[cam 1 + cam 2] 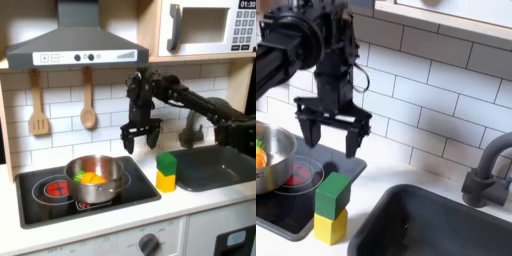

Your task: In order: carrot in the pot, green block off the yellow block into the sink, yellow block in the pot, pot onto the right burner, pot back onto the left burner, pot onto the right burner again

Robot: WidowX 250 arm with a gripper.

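In the first exterior view, the gripper [141, 136] hung with jaws spread wide and empty, above and just beside the green block [166, 162], which sat stacked on the yellow block [165, 181] between the pot [93, 178] and the sink [222, 168]. The carrot [90, 178] lay in the pot.

In the second exterior view, the green block [332, 195] looked light, rigid and smooth; a sideways nudge at its upper face would likely topple it. The white counter [364, 212] around it seemed slick and uncluttered.

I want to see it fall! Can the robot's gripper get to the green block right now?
Probably yes. The gripper hangs open just above the green block, which sits on the yellow block, and nothing stands between them.
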